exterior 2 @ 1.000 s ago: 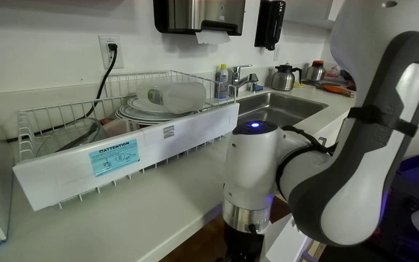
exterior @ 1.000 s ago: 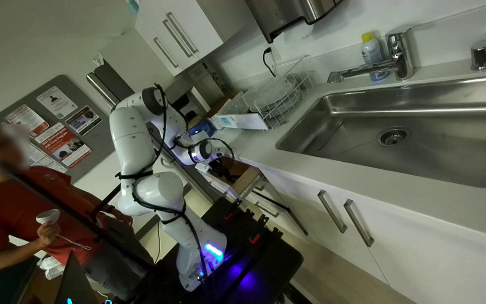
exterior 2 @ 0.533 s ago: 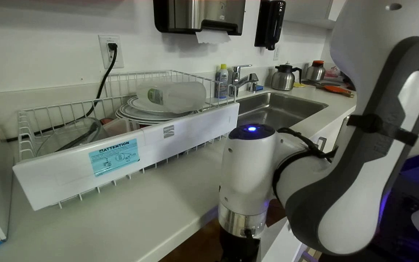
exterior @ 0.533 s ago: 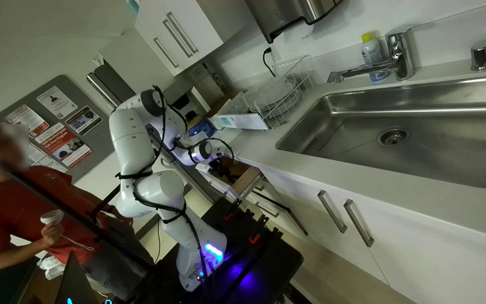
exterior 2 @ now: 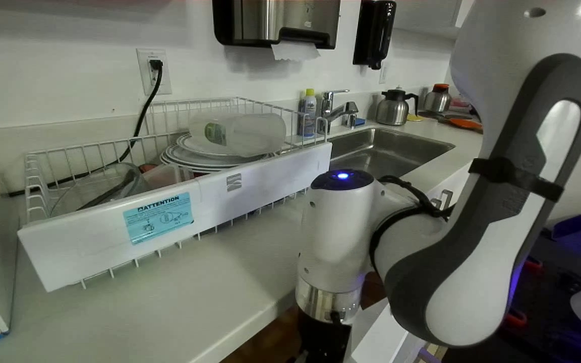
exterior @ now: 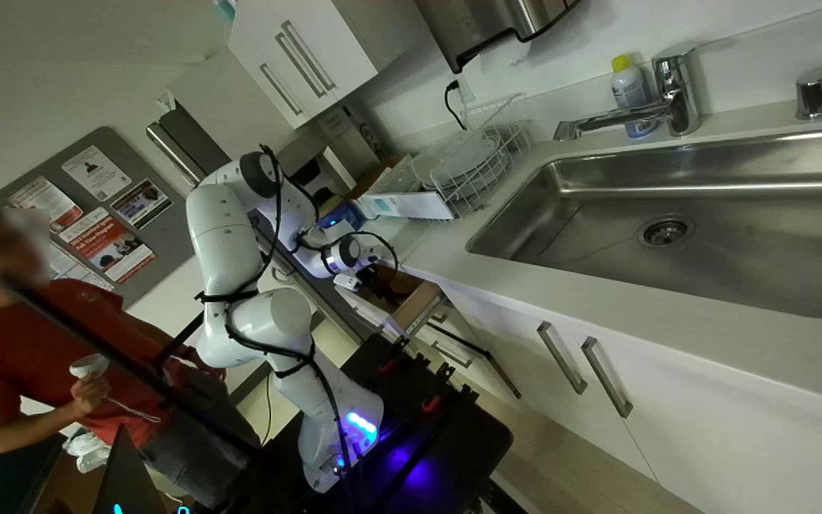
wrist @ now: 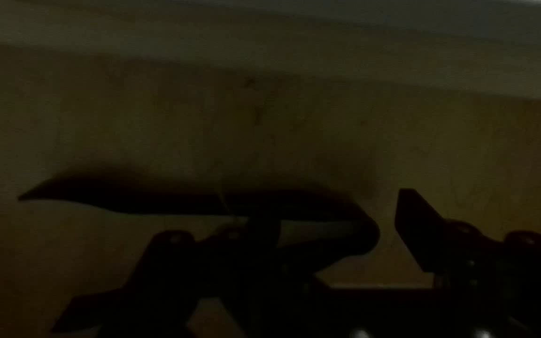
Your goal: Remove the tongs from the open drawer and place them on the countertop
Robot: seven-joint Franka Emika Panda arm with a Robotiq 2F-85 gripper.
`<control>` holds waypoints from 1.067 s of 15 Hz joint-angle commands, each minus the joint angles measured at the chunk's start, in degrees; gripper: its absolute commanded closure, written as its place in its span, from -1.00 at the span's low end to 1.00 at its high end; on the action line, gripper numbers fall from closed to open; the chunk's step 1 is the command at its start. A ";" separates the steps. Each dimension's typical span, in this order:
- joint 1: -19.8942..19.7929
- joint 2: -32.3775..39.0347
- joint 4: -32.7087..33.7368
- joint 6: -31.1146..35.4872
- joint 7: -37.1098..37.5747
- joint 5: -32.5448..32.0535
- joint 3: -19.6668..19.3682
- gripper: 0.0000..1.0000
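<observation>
Our tool [wrist: 335,225] stands wide in the wrist view, the bent end of the dark tongs [wrist: 172,204] showing ungripped between its fingers [wrist: 416,230], down in the open drawer [wrist: 308,136]. In both exterior views the arm [exterior: 229,228] reaches to that drawer; we judge the approach nearly done; grip, lift and placing on the bench [exterior 2: 210,297] remain.

The arm [exterior: 268,321] is mostly white, the hand [wrist: 338,211] black.

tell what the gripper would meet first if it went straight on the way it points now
Probably the dark tongs: in the wrist view their rounded end shows in the gap of the open gripper. Beyond them is the floor of the open drawer; it is too dark to judge depth.
</observation>
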 commanded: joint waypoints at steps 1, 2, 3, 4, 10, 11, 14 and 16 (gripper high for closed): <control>1.33 0.92 0.98 0.82 -0.53 0.58 -1.32 0.29; 1.36 0.83 1.03 0.84 -0.52 0.59 -1.35 0.43; 1.41 0.80 1.12 0.84 -0.48 0.60 -1.39 0.57; 1.52 0.65 1.07 0.77 -0.43 0.58 -1.48 0.71; 5.63 -1.22 0.19 0.33 1.37 -0.64 -5.32 0.98; 6.62 -1.30 0.18 0.35 1.64 -0.85 -6.23 0.98; 9.43 -2.29 -0.23 -0.01 2.15 -1.58 -8.69 0.98; 12.55 -4.05 -1.36 -0.33 3.47 -2.80 -11.34 0.98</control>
